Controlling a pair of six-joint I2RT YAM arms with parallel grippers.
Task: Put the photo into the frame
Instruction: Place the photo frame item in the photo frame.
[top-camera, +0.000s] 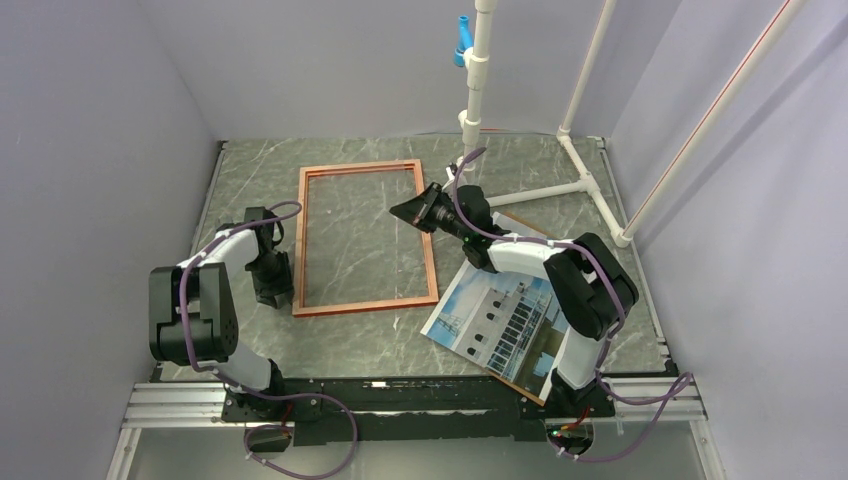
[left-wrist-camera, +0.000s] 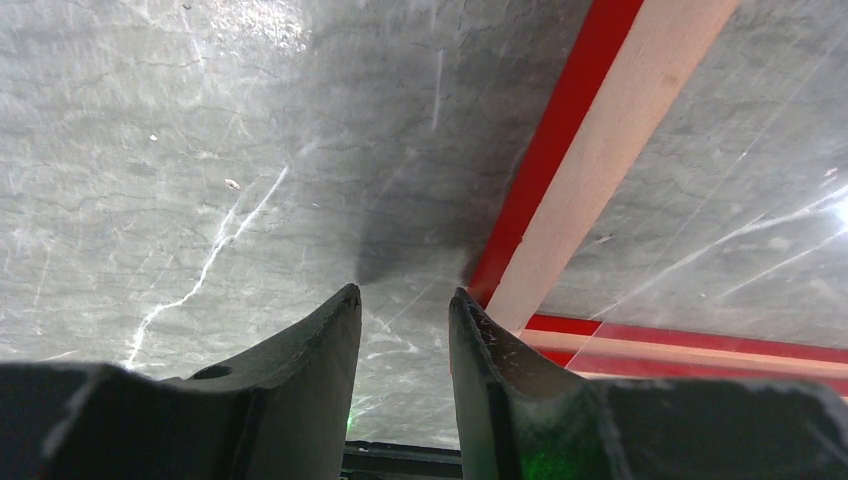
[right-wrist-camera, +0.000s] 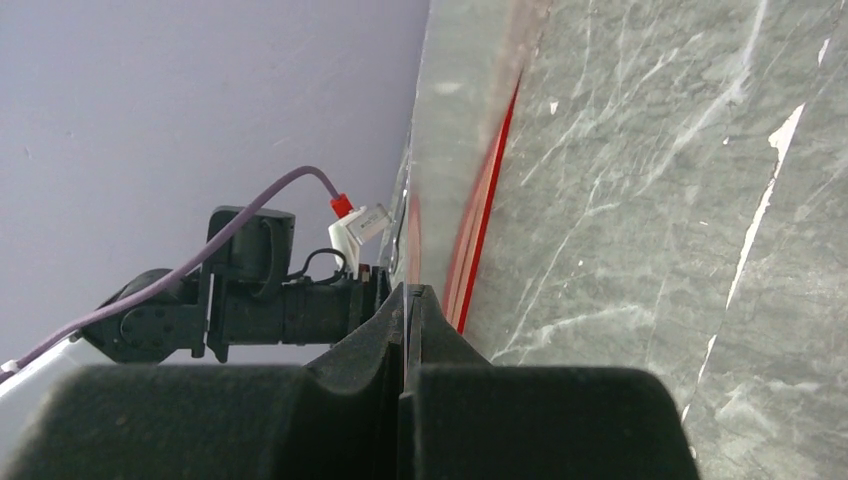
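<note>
- Since the photo (top-camera: 490, 315) lies picture-up at the near right of the table (top-camera: 360, 345), partly under my right forearm and to the right of the frame (top-camera: 366, 305), I judge the coming move to be a carry leftward and a little away from me, into the opening.
- The frame lies flat, its long axis running from my bases toward the far wall. The photo sits askew to those rails on a brown backing board (top-camera: 528, 222), so it needs a turn before it can drop in square. My arm hides too much of the photo for me to read its own long axis.
- My right gripper (top-camera: 408, 211) is the nearer one to the photo, yet it is at the far half of the frame's right rail. Its fingers are pressed together, with the red edge running up to their tips. I cannot tell whether they pinch anything.
- My left gripper (top-camera: 272, 290) stands at the left rail near the near-left corner, fingers apart and empty. The rail passes just outside the right finger, not between the two.
- A clear sheet slants over the marble inside the frame, and bare marble is open in the strip between its near rail and my bases. Only a narrow gap separates the frame's near-right corner from the photo. The white pipe stand (top-camera: 580, 185) crowds the far right, and the board's near corner reaches the table's near edge.
</note>
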